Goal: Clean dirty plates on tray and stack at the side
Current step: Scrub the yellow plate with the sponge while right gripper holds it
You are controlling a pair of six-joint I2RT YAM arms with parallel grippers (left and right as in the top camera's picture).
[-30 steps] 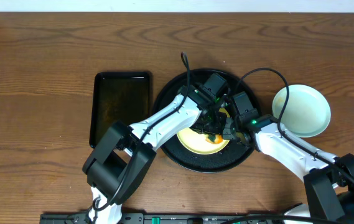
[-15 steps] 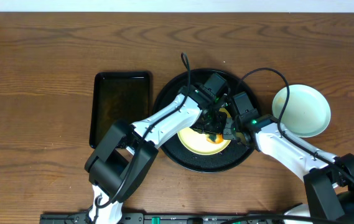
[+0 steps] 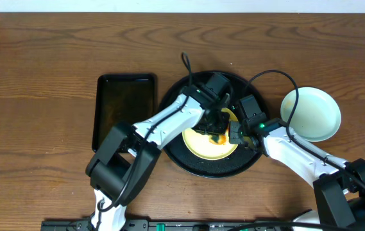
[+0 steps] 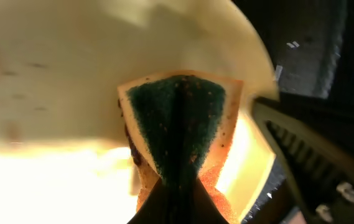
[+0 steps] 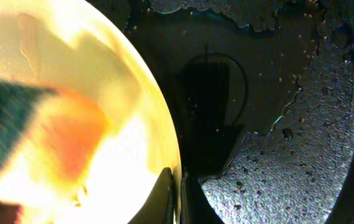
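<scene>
A pale yellow plate (image 3: 209, 145) lies on the round black tray (image 3: 188, 161). My left gripper (image 3: 217, 131) is shut on an orange sponge with a green scrub face (image 4: 177, 118), pressed on the plate (image 4: 52, 68). My right gripper (image 3: 235, 133) is shut on the plate's right rim (image 5: 175, 180); the plate (image 5: 71, 74) and blurred sponge (image 5: 46, 134) show in the right wrist view. A pale mint-blue plate (image 3: 310, 113) lies on the table right of the tray. I cannot tell whether another plate lies under it.
A smaller rectangular black tray (image 3: 124, 109) lies left of the round tray. The round tray's surface (image 5: 301, 124) is wet and speckled with crumbs. Both arms cross over the round tray.
My left gripper has shifted the sponge slightly up and left across the yellow plate. The right gripper has kept its hold on the rim.
</scene>
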